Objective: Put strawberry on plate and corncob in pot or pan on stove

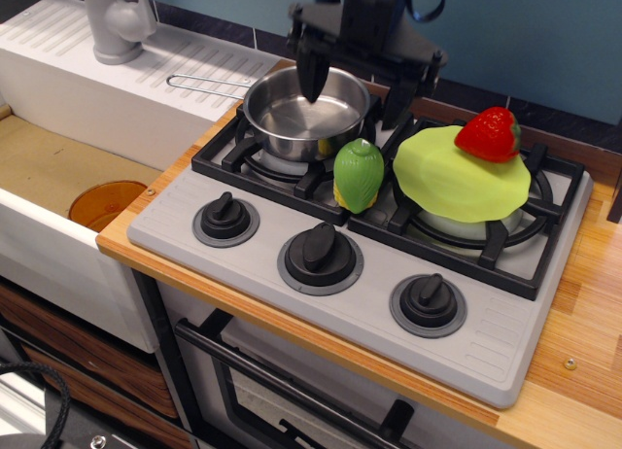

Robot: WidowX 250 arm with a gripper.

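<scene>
The red strawberry [489,134] lies on the far right edge of the lime-green plate [457,177], which rests on the right burner of the grey stove [389,303]. The green corncob [358,175] stands upright between the two burners, just in front of the steel pot [303,111] on the left burner. My gripper [355,91] is open, its fingers spread wide, hanging over the pot's right rim and above and behind the corncob. One finger [311,75] is over the pot, the other [398,101] is right of it.
The pot's wire handle [204,81] points left over the white sink drainboard [117,70]. A grey faucet [117,21] stands at the back left. An orange disc [105,204] lies in the sink. Three black knobs [319,255] line the stove front.
</scene>
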